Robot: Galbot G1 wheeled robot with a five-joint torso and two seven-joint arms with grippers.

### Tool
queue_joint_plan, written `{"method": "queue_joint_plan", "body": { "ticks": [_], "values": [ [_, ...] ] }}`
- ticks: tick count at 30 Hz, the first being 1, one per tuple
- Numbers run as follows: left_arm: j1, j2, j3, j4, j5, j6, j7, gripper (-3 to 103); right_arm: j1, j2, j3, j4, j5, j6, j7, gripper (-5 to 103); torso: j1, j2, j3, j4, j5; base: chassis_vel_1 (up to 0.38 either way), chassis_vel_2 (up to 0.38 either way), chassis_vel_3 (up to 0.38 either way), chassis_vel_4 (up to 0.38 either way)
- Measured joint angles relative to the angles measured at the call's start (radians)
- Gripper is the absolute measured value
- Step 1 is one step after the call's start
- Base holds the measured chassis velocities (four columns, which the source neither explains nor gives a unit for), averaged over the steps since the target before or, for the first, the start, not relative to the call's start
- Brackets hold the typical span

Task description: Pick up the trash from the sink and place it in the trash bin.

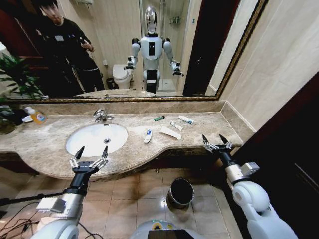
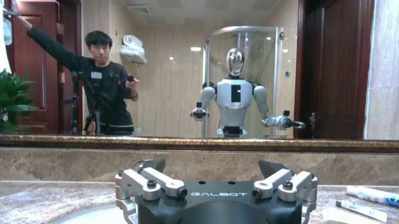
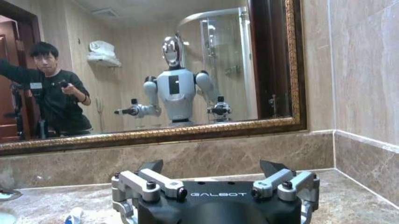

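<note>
On the far left of the marble desk (image 1: 45, 142) stood a yellow-orange bottle (image 1: 37, 117). The left tool (image 1: 91, 152) hovered over the front rim of the sink (image 1: 96, 138), fingers apart and holding nothing. The trash lay on the desk right of the basin: a white-and-blue tube (image 1: 148, 136), a dark green stick (image 1: 159, 118), and white tubes (image 1: 171, 132) (one blue-tipped). The trash bin (image 1: 180, 192) sat on the floor below. The right tool (image 1: 217, 143) hung at the desk's right edge, fingers spread, empty.
</note>
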Motion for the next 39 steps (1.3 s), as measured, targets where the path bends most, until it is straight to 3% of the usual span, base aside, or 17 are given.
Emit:
{"method": "queue_joint_plan", "body": {
  "ticks": [10,15,18,26,29,39],
  "values": [
    [0.000,0.000,0.000,0.000,0.000,0.000,0.000,100,0.015,0.000,-0.010,-0.013,-0.001,-0.003,-0.004,100,0.000,0.000,0.000,-0.0001,0.0000,0.000,0.000,0.000,0.000],
    [0.000,0.000,0.000,0.000,0.000,0.000,0.000,100,0.060,-0.018,-0.023,-0.026,0.023,-0.053,-0.026,100,0.000,0.000,0.000,-0.0001,0.0001,0.000,0.000,0.000,0.000],
    [0.000,0.000,0.000,0.000,0.000,0.000,0.000,100,0.126,-0.048,-0.037,-0.069,0.044,-0.101,-0.068,100,0.000,0.000,0.000,0.0000,0.0000,0.000,0.000,0.000,0.000],
    [0.000,0.000,0.000,0.000,0.000,0.000,0.000,100,0.236,-0.106,-0.044,-0.166,0.045,-0.142,-0.167,100,0.000,0.000,0.000,-0.0001,0.0001,0.000,0.000,0.000,0.000],
    [0.000,0.000,0.000,0.000,0.000,0.000,0.000,100,0.358,-0.143,-0.070,-0.261,0.054,-0.170,-0.211,100,0.000,0.000,0.000,0.0001,0.0001,0.000,0.000,0.000,0.000],
    [0.000,0.000,0.000,0.000,0.000,0.000,0.000,100,0.521,-0.208,-0.133,-0.446,0.037,-0.182,-0.322,100,0.000,0.000,0.000,0.0000,0.0001,0.000,0.000,0.000,0.000]
  ]
}}
